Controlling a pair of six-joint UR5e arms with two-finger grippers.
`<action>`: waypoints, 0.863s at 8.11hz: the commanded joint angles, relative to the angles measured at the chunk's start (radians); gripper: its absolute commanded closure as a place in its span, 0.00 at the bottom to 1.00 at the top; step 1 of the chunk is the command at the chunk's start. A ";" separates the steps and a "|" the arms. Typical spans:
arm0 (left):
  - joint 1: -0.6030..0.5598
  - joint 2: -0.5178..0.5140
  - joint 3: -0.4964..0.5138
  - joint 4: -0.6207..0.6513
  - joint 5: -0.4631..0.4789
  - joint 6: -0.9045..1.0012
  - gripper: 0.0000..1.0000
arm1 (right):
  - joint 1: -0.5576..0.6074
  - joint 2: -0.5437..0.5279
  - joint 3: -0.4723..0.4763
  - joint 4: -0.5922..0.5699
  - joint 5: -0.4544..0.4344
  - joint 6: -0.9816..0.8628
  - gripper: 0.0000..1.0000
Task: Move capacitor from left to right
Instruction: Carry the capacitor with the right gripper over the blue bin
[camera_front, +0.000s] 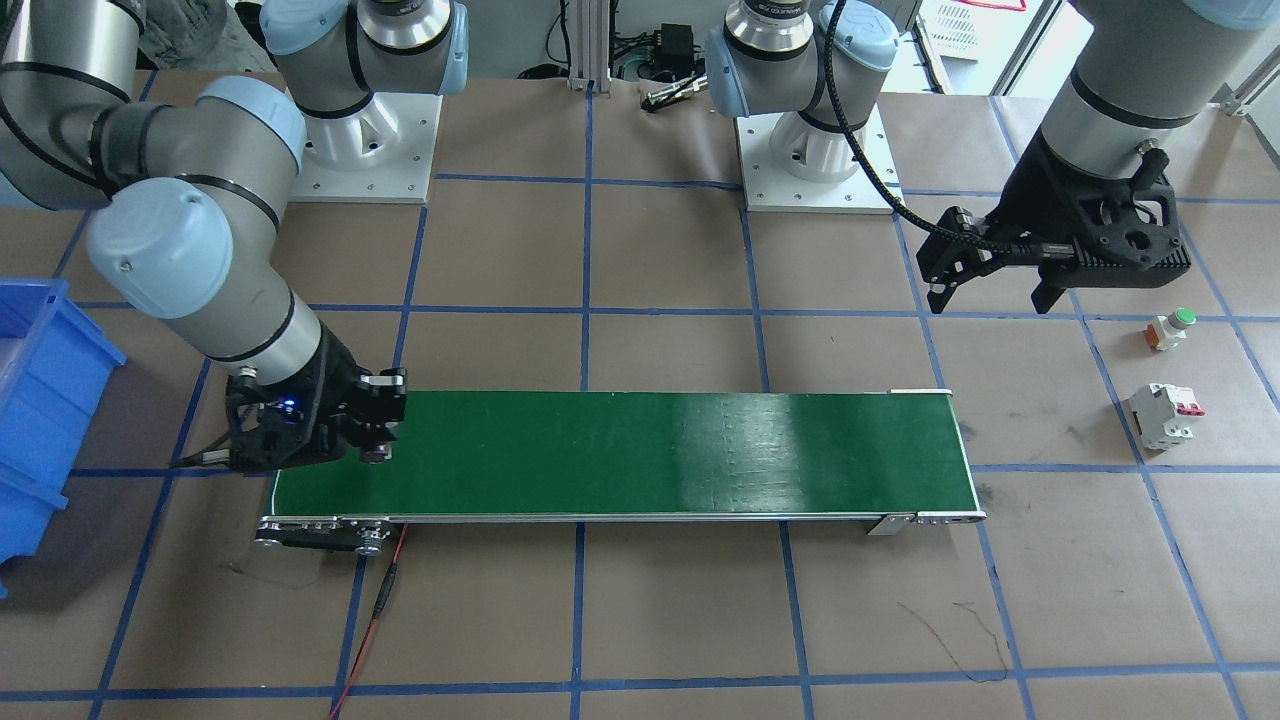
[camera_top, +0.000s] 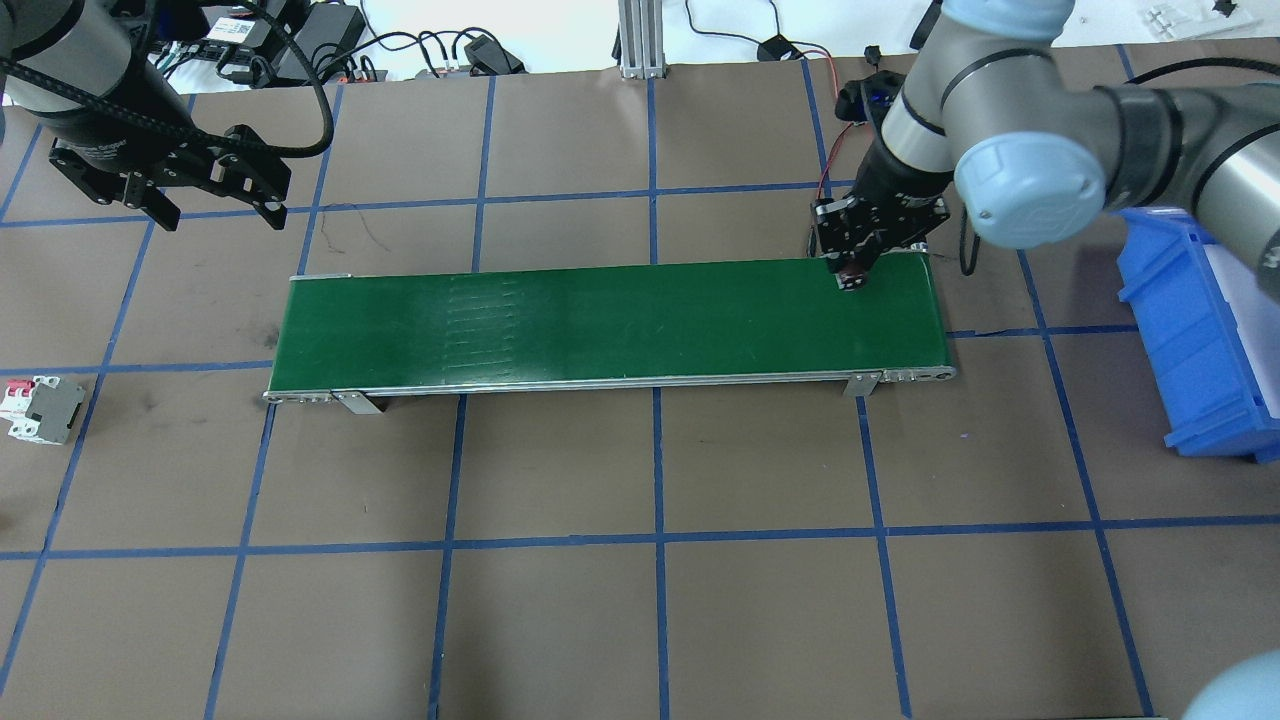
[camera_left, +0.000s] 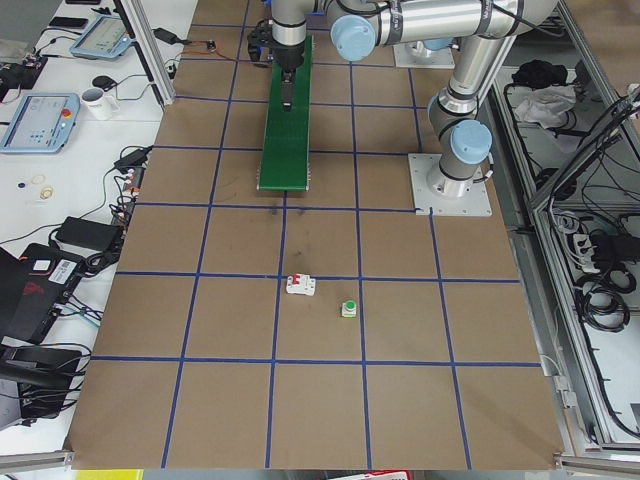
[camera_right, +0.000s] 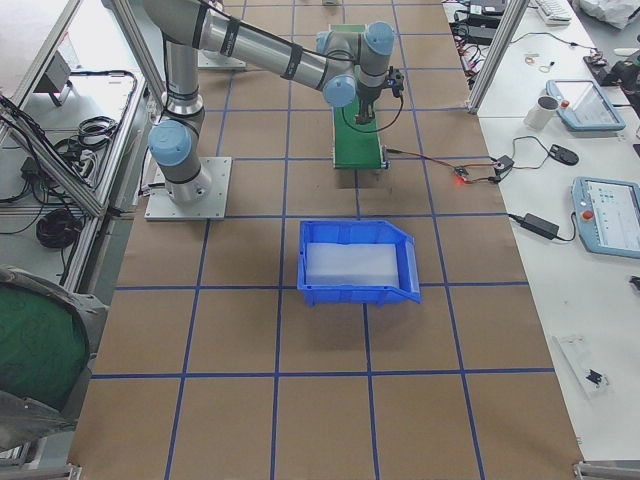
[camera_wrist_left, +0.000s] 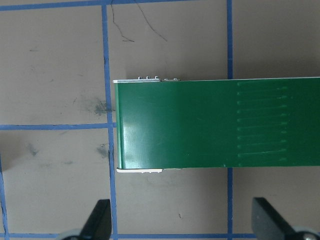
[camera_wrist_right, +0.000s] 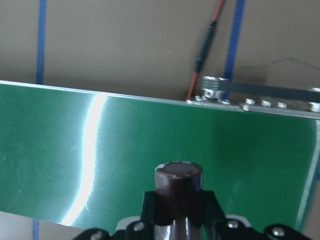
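The capacitor (camera_wrist_right: 177, 182), a stubby dark cylinder, is clamped between my right gripper's (camera_wrist_right: 177, 210) fingers. It hangs just above the green conveyor belt (camera_wrist_right: 75, 150) near the belt's end on my right. The same grip shows in the overhead view, with the right gripper (camera_top: 852, 270) over the belt (camera_top: 600, 320), and in the front view (camera_front: 378, 440). My left gripper (camera_top: 210, 205) is open and empty. It hovers over the table past the belt's other end (camera_wrist_left: 215, 125), fingers (camera_wrist_left: 100, 220) spread wide.
A white breaker with red levers (camera_front: 1163, 415) and a green-capped push button (camera_front: 1172, 328) lie on the table on my left. A blue bin (camera_top: 1210, 330) stands past the belt's right end. A red and black cable (camera_wrist_right: 202, 50) runs beside the belt's end.
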 joint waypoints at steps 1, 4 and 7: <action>0.000 0.000 0.000 0.000 0.002 0.002 0.00 | -0.080 -0.086 -0.071 0.123 -0.236 -0.010 1.00; 0.000 0.002 0.000 -0.001 0.002 0.004 0.00 | -0.219 -0.124 -0.136 0.209 -0.350 -0.155 1.00; 0.000 0.002 0.000 0.000 0.002 0.005 0.00 | -0.402 -0.126 -0.146 0.212 -0.349 -0.327 1.00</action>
